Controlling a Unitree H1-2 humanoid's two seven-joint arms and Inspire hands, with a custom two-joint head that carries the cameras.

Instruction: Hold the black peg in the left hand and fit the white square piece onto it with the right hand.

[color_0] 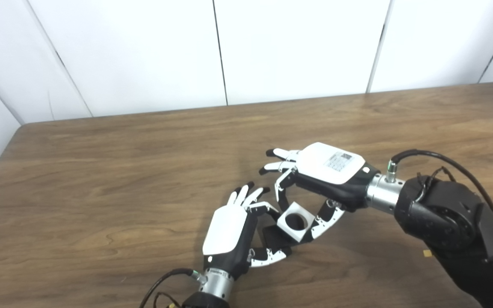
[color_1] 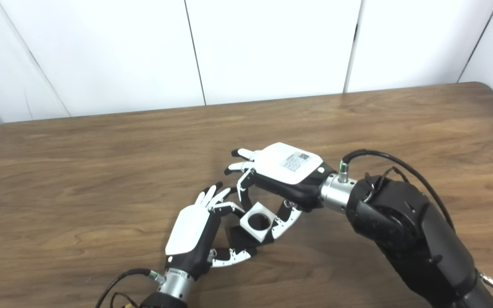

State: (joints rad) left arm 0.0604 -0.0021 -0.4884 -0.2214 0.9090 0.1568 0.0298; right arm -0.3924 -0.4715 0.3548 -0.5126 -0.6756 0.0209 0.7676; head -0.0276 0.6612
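The left hand (color_0: 229,233) pinches the black peg (color_0: 274,237) steady low over the table (color_0: 101,171) so the right hand (color_0: 328,171), gripping the white square piece (color_0: 295,222) by its sides, keeps its hole clear to seat

Left hand (color_0: 229,233): glossy white back plate, black palm, white fingers with black tips.
Right hand (color_0: 330,171): same white-and-black build, with a grey printed label on the back plate.
Wrists: bare silver metal cylinders behind each hand.
Forearms: bulky matte black casings.
Cables: black leads looping from a metal plug at each wrist.
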